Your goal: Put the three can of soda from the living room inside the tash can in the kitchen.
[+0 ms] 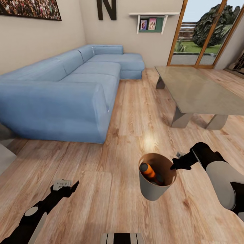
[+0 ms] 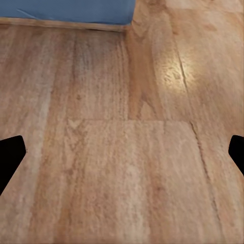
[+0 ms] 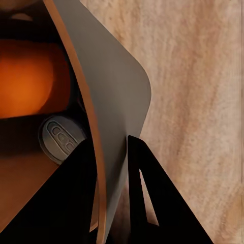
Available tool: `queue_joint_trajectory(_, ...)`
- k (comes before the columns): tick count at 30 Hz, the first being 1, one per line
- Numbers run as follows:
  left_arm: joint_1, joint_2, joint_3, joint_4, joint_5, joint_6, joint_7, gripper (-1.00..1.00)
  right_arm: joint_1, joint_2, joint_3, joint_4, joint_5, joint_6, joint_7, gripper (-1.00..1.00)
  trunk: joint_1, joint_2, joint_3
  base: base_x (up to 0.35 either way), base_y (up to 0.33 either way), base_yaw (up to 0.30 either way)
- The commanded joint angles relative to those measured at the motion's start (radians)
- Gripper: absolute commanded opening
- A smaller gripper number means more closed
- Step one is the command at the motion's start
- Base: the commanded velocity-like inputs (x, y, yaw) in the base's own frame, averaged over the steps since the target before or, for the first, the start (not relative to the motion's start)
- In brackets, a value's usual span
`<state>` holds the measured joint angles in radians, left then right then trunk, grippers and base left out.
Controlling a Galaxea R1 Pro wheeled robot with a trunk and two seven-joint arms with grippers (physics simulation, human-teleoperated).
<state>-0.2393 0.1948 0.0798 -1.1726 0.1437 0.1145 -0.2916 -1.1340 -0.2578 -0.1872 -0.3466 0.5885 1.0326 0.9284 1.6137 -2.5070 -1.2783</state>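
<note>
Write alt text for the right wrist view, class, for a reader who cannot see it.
The right gripper pinches the grey wall of the trash can, one finger inside and one outside. Inside lie an orange soda can and another can's grey top; wood floor lies beyond.

Soda cans (image 1: pixel 151 173): partly hidden in the trash can (image 1: pixel 149 191); count cannot be told.
Coffee table (image 1: pixel 200 89): cut off at right edge.
Wall picture (image 1: pixel 30 8): cropped at top.
Shelf photos (image 1: pixel 148 24): too small to read.
</note>
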Motion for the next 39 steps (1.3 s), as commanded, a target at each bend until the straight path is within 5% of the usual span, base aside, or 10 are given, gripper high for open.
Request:
queue_joint_trajectory(1, 0.0, 0.0, 0.0, 0.0, 0.0, 0.0, 0.002, 1.0, 0.0, 0.0, -0.006, 0.0, -0.029, 0.015, 0.006, -1.0, 0.0, 0.0, 0.0, 0.0, 0.0, 0.0)
queue_joint_trajectory(19, 0.0, 0.0, 0.0, 0.001, -0.002, -0.001, 0.005, 1.0, -0.001, -0.003, -0.006, 0.0, -0.029, 0.015, 0.006, -1.0, 0.003, -0.001, -0.023, 0.0, 0.0, 0.0)
queue_joint_trajectory(39, 0.0, 0.0, 0.0, 0.04, 0.002, -0.001, 0.005, 1.0, 0.0, -0.001, -0.005, -0.042, -0.029, 0.015, 0.008, -1.0, 0.012, -0.006, -0.1, 0.0, 0.0, 0.0)
